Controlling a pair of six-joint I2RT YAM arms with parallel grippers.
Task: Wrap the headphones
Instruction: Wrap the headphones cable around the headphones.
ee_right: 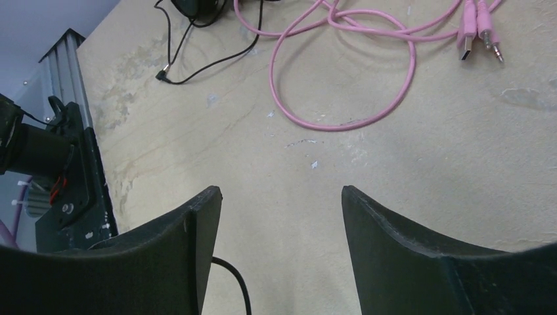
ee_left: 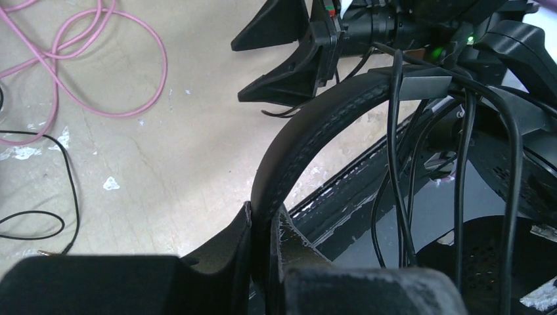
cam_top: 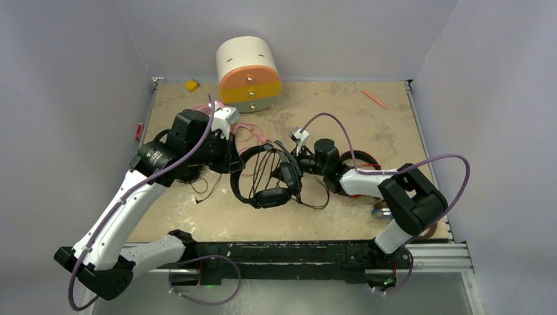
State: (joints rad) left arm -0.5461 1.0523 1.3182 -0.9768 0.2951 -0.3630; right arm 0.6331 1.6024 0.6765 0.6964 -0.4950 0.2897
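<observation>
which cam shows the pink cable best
The right wrist view: the pink cable lies in open loops, with its plugs in sight. The left wrist view catches only some loops in its corner; the top view shows a short stretch beside the left arm.

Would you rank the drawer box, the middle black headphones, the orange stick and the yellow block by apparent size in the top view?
1. the drawer box and the black headphones, about alike, so unranked
2. the orange stick
3. the yellow block

Mid surface: headphones, left hand on headband at left, right hand just right. Far behind: drawer box; cable loops btwn.
</observation>
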